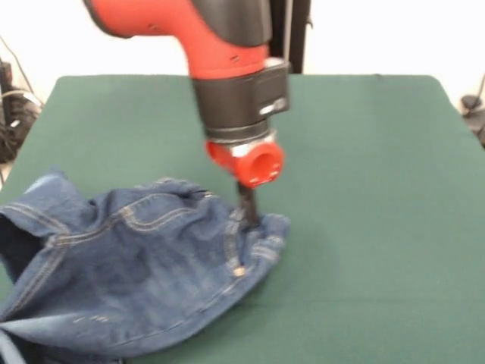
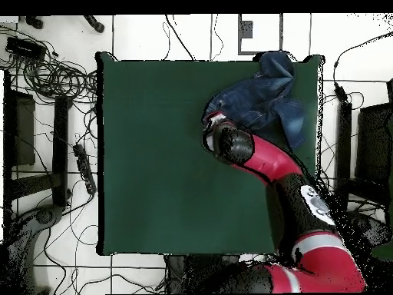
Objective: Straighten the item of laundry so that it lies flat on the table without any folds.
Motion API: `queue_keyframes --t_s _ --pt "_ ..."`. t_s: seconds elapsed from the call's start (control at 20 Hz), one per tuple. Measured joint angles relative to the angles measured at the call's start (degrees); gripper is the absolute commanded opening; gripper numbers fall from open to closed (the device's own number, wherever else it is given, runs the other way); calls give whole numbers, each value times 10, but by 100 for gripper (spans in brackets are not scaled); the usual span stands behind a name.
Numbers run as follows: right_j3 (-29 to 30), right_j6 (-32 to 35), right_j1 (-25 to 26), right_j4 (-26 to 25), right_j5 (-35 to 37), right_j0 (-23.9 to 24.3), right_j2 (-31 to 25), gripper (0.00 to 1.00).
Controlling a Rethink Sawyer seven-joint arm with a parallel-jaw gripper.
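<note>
The gripper point(image 1: 248, 208) reaches down into the waistband edge of the jeans point(image 1: 136, 258); its dark fingers are closed on the denim. Above it hangs the red and black arm point(image 1: 227, 53). The jeans lie crumpled and folded over themselves in a heap, near one corner of the green table point(image 1: 364, 189), partly spilling past its edge in the overhead view point(image 2: 265, 96).

Blue denim jeans point(image 1: 144, 258), tan stitching; dark green table point(image 1: 364, 189); red-black arm point(image 1: 220, 45).
</note>
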State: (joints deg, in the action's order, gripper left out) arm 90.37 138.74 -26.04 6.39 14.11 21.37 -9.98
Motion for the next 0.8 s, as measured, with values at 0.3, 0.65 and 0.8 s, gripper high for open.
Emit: queue_keyframes --t_s 0.3,0.65,0.8 --pt "46 35 -60 68 0 -58 2 0" --pt "119 46 -134 105 0 -69 2 0" --pt "148 46 -162 113 0 -61 0 0"
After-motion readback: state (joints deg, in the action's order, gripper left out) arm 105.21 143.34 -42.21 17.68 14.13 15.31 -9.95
